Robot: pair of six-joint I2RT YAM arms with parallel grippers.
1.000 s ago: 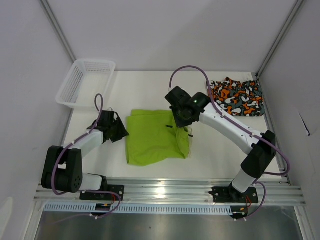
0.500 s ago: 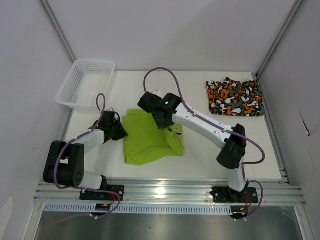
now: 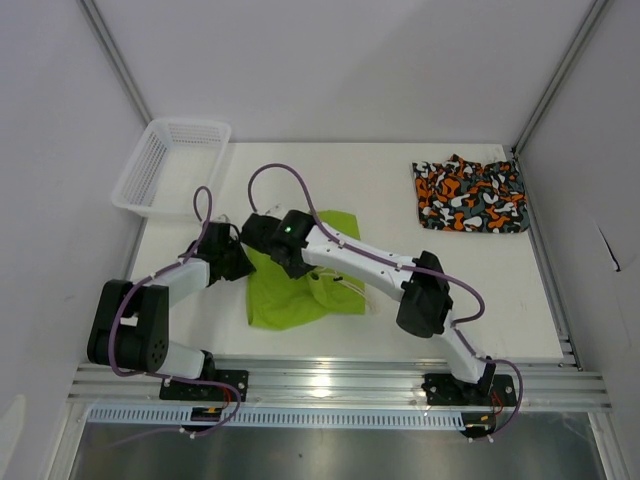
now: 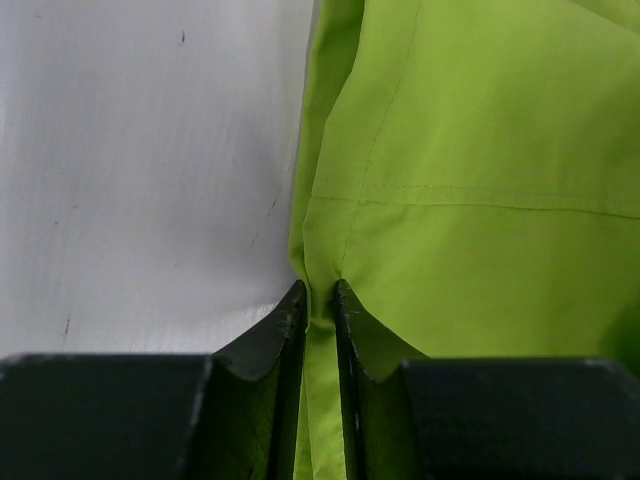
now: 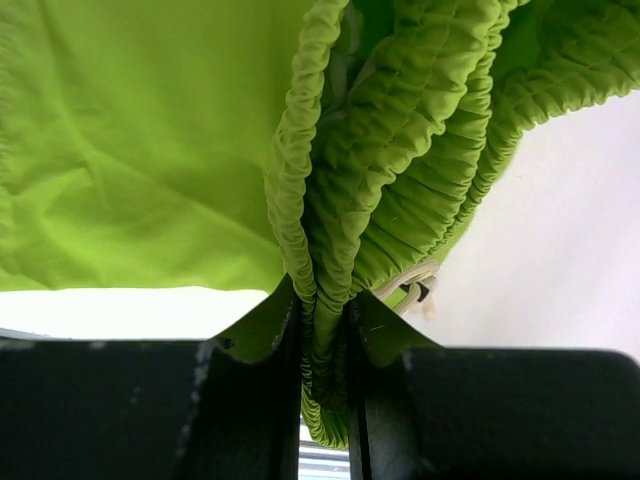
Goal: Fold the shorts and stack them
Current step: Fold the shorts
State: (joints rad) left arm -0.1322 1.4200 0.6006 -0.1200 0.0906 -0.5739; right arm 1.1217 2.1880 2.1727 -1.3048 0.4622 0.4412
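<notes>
Shorts: green shorts [image 3: 282, 300] are lying rumpled and partly doubled over on the table [image 3: 380, 170], toward its near left side, with both claws on them.
Left claw [image 4: 318, 300]: is pinching a thin fold at the stitched edge of the green shorts, jaws almost together on the cloth; seen from above, it is sitting at their left side.
Right claw [image 5: 325, 310]: is clamping the bunched elastic waistband [image 5: 370, 130], gathered folds rising out from between the fingers; from above, it is reaching over the middle of the shorts.
Drawstring [image 5: 412, 280]: white, is dangling just beside the right claw's finger.
Camo shorts [image 3: 470, 195]: are lying spread out at the far right corner, well apart from both claws.
Basket [image 3: 170, 165]: is standing at the far left corner.
</notes>
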